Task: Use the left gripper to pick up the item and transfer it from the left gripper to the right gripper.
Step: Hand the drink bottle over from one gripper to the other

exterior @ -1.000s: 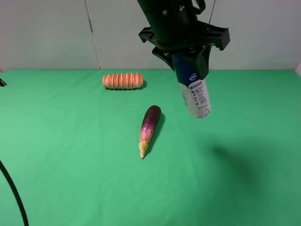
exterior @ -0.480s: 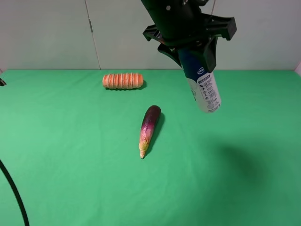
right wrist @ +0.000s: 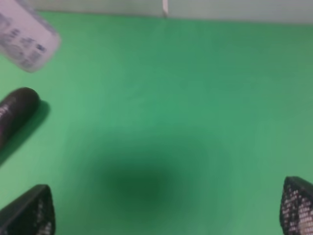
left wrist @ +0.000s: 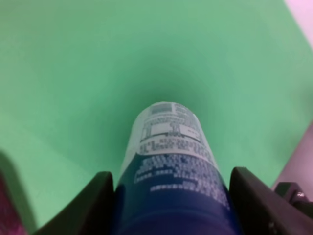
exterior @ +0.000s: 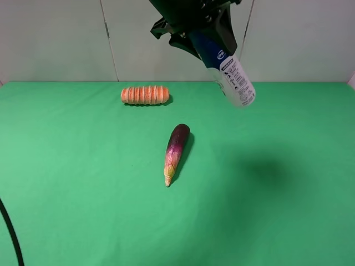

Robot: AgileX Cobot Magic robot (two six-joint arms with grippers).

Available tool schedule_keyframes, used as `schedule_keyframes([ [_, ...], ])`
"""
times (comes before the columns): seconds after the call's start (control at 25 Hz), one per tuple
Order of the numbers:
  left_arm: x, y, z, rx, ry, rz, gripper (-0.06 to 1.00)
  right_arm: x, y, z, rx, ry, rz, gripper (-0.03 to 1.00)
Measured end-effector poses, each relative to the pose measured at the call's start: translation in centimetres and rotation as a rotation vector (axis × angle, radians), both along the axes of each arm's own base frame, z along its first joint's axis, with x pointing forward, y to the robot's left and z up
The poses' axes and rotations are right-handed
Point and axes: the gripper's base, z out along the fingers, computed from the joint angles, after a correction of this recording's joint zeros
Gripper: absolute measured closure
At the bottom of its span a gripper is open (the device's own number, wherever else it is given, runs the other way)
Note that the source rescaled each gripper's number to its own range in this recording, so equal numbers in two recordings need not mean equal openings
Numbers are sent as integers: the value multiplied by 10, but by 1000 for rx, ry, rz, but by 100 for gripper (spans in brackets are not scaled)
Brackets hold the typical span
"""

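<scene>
- The green table (exterior: pixel 83 194) is bare below the raised arm apart from a soft shadow; nothing of the task rests on it, so the pick-up is done and the step in hand is the transfer.
- The left gripper (exterior: pixel 206 43) is high over the far middle of the table, jaws clenched on the dark blue upper part of the item; the left wrist view shows a finger pressed to each flank.
- The right gripper (right wrist: pixel 164 208) shows only two finger ends in a blurred wrist view; they seem spread wide with nothing between, so I take it as released.
- The item (exterior: pixel 233 77) hangs tilted, white end free, low and towards the right; the next move calls for the right jaws to straddle that white body and close before the left lets go.
- The eggplant (exterior: pixel 176 151) and orange roll (exterior: pixel 145 95) lie well apart from it.
</scene>
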Motion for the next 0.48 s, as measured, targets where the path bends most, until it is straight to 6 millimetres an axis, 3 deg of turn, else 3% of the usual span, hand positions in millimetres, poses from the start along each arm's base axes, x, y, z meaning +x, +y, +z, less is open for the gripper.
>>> schedule_keyframes([
  [0.2, 2, 2, 2, -36, 10, -12, 93, 30, 7, 5, -66, -66, 126, -3],
  [0.48, 2, 2, 2, -40, 9, -16, 93, 72, 27, -6, -95, -25, 257, -3],
])
